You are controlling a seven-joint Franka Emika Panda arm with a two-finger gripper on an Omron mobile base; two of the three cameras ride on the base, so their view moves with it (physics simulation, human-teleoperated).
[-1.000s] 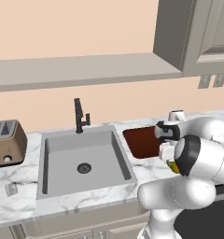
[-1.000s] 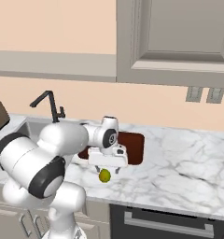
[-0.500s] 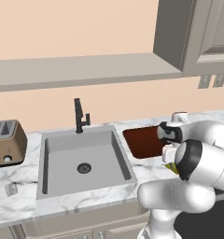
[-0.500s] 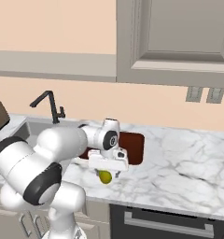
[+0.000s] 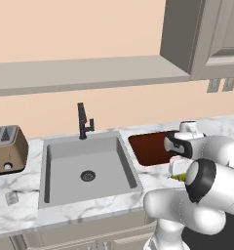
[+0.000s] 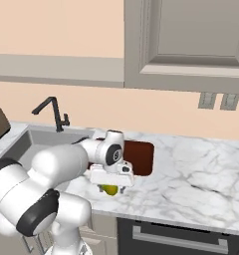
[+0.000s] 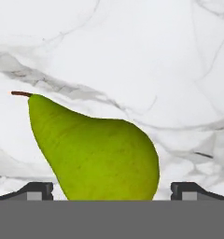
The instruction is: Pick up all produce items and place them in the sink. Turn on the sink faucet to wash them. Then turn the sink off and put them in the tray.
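Hand view shows my claw point(image 7: 112, 191) spread wide around the pear point(image 7: 97, 149) lying on the counter point(image 7: 132, 56), gripping nothing yet; it looks firm, smooth, light, best pinched across its fat belly.

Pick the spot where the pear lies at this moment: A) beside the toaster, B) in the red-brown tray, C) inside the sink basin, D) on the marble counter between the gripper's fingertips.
D: the hand view shows the pear lying on white marble counter, with the gripper straddling it, one fingertip on each side.
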